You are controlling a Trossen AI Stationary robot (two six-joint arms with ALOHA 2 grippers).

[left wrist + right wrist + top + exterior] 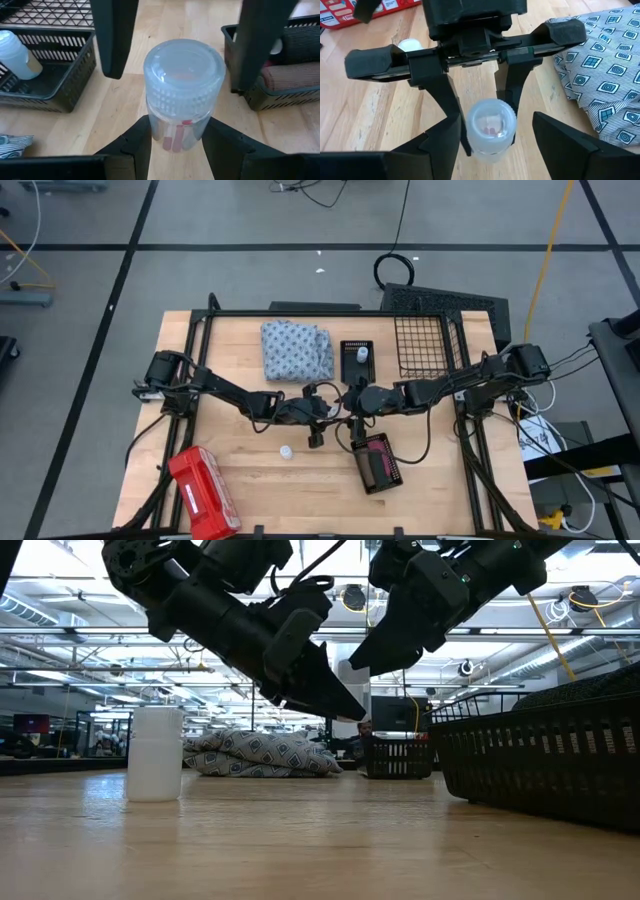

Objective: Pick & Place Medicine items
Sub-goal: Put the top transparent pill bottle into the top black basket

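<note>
**A:** Bottle (184,75) first: where is it?

**B:** Up off the wood, over the middle of the table (250,470). It hangs where the two arms meet, between the patterned cloth (296,348) and the black basket (393,477) that has the tubes (287,77) in it. It's small and clear with a pale ribbed cap, and something pink-red shows inside.

**A:** Who has it?

**B:** The left gripper (177,132). Its fingers (135,147) press the body just under the cap from both sides, partly closed to the bottle's width.

**A:** And the right gripper (492,137)?

**B:** It faces the left one, jaws apart and straddling the same bottle. From the left wrist its fingers (114,40) stand either side of the cap with a gap on each side. From its own wrist, one finger looks close to the bottle or touching it, and the other is clearly apart. It isn't clamped on anything.

**A:** Any other bottles?

**B:** A second bottle (286,451) stands upright on the bare wood, near the left gripper and towards the red case (203,492). A third bottle (361,354) sits in a smaller basket (357,343) just beside the cloth. A wire basket (425,345) stands past that one.
</note>
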